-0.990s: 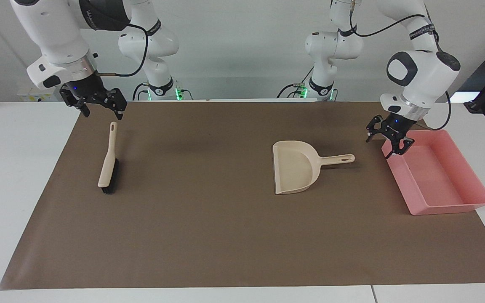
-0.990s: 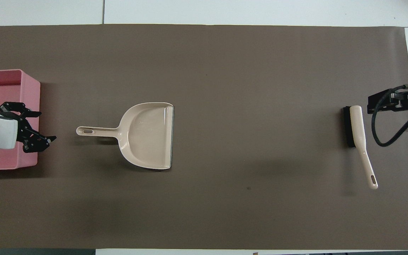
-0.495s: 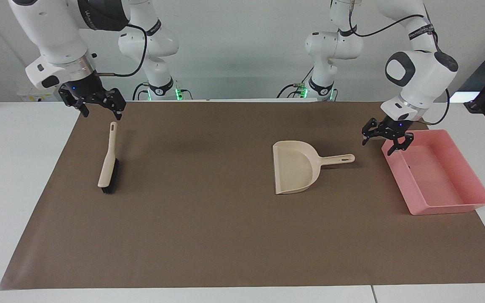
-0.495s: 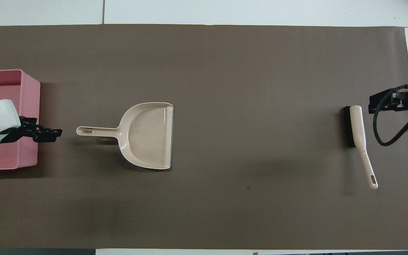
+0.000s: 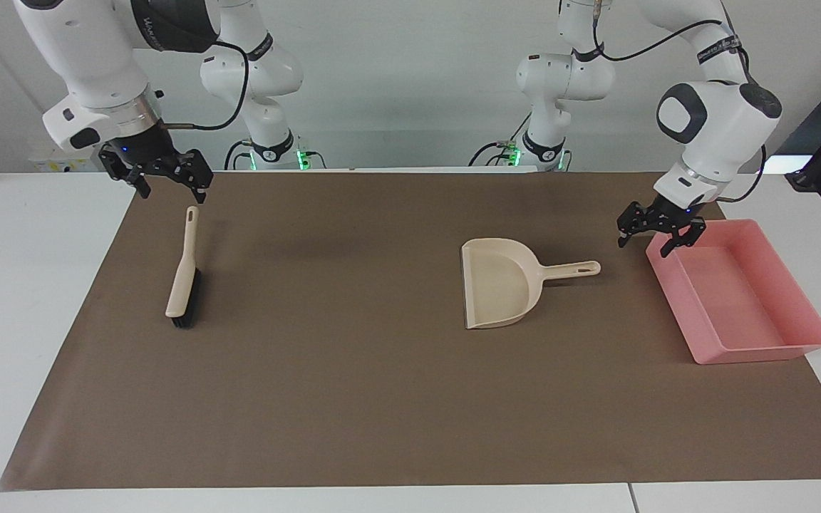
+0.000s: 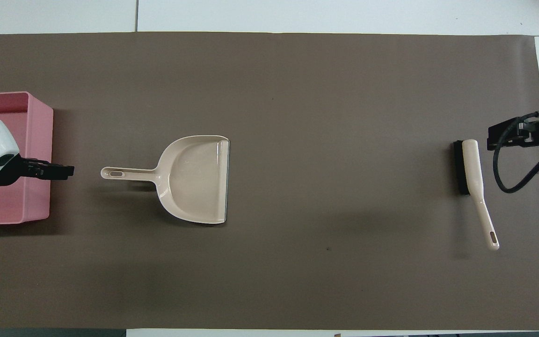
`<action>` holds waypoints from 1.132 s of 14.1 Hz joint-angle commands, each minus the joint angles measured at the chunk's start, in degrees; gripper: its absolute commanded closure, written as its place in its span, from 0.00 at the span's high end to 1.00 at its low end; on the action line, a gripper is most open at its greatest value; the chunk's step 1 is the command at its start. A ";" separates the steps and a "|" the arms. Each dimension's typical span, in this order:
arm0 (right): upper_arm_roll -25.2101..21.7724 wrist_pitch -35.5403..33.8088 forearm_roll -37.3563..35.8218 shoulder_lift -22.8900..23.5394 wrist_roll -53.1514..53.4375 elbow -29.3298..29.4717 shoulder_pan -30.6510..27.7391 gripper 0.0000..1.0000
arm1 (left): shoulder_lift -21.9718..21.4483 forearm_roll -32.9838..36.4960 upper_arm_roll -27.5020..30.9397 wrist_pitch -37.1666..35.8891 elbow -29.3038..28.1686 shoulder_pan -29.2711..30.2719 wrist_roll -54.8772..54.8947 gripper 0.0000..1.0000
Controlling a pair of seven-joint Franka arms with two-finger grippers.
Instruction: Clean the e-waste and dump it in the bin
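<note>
The pink bin (image 5: pixel 760 352) stands at the left arm's end of the table; it also shows in the overhead view (image 6: pixel 40 135). I see no e-waste pieces in either view. My left gripper (image 5: pixel 643 248) is open and empty, in the air over the bin's edge that faces the beige dustpan (image 5: pixel 499 285); in the overhead view this gripper (image 6: pixel 66 172) points at the dustpan's handle (image 6: pixel 124 173). My right gripper (image 5: pixel 174 196) is open and empty, high up beside the bristle end of a beige brush (image 5: pixel 184 274).
A brown mat (image 5: pixel 353 370) covers most of the white table. The dustpan (image 6: pixel 197 180) lies flat, its handle toward the bin. The brush (image 6: pixel 470 168) lies at the right arm's end, bristles dark. The right gripper (image 6: pixel 496 138) shows at the overhead view's edge.
My left gripper has turned at the wrist, still over the bin's edge toward the dustpan handle. The right gripper has barely moved.
</note>
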 commanded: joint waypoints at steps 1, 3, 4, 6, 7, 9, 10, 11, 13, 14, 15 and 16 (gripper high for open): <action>0.02 0.89 -0.27 -1.00 -0.49 -1.21 -0.28 0.99 | 1.82 2.26 -3.08 -5.87 5.92 2.23 -5.43 0.98; 0.02 0.80 -0.18 -1.00 -0.49 -1.21 -0.28 0.99 | 1.82 2.35 -8.10 -10.43 9.60 7.15 -6.32 0.99; 0.02 0.80 -0.26 -1.00 -0.49 -1.30 -0.28 0.99 | 1.90 2.96 -8.81 -12.89 11.62 7.95 -6.41 1.00; 0.02 0.80 -0.26 -1.00 -0.58 -1.30 -0.36 0.99 | 2.08 4.98 -9.17 -19.38 16.63 8.13 -6.41 1.00; 0.02 0.80 -0.27 -1.00 -0.58 -1.30 -0.28 0.99 | 2.08 4.99 -9.17 -22.64 18.83 8.22 -6.50 1.00; 0.02 0.89 -0.26 -1.00 -0.58 -1.30 -0.36 0.99 | 1.99 5.07 -11.18 -30.02 23.22 10.23 -6.50 1.00; 0.02 0.89 -0.27 -1.00 -0.58 -1.30 -0.36 0.99 | 1.90 5.07 -13.80 -32.84 24.99 12.77 -6.50 1.00; 0.02 0.89 -0.27 -1.00 -0.58 -1.30 -0.36 0.99 | 1.99 5.16 -16.53 -35.13 27.27 15.75 -6.50 1.00; 0.02 0.89 -0.18 -1.00 -0.58 -1.30 -0.36 0.99 | 2.69 5.25 -18.75 -39.09 30.88 17.71 -6.50 1.00; 0.02 0.89 -0.26 -1.00 -0.58 -1.30 -0.36 0.99 | 2.87 5.25 -18.75 -40.59 32.72 17.71 -6.50 1.00; 0.02 0.89 -0.27 -1.00 -0.58 -1.30 -0.36 0.99 | 3.39 5.16 -18.75 -42.08 34.57 17.63 -6.59 1.00; 0.02 0.89 -0.27 -1.00 -0.58 -1.30 -0.36 0.99 | 4.44 5.07 -18.66 -43.57 36.24 17.54 -6.94 1.00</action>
